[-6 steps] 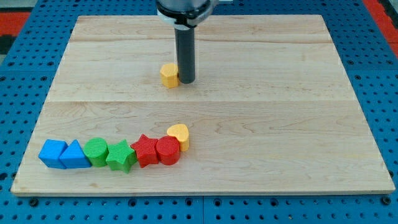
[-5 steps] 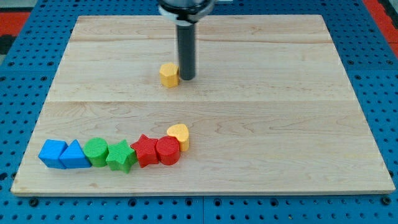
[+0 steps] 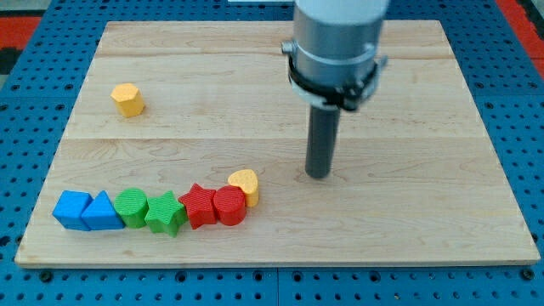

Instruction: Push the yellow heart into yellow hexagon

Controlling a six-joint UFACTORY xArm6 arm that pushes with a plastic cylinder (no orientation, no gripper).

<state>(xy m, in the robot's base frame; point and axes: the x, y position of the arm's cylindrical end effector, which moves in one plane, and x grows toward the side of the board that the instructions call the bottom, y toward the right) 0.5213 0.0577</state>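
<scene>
Blocks lying on the pale wooden board (image 3: 425, 212): yellow hexagon (image 3: 127, 99), yellow heart (image 3: 244, 184), two blue, two green, two red; blue pegboard (image 3: 34, 93) surrounding the board.

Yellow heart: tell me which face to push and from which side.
Push the yellow heart on its lower-right face, from the view's right. The yellow hexagon lies up-left. The red cylinder touches its lower left. My tip stands to its right.
</scene>
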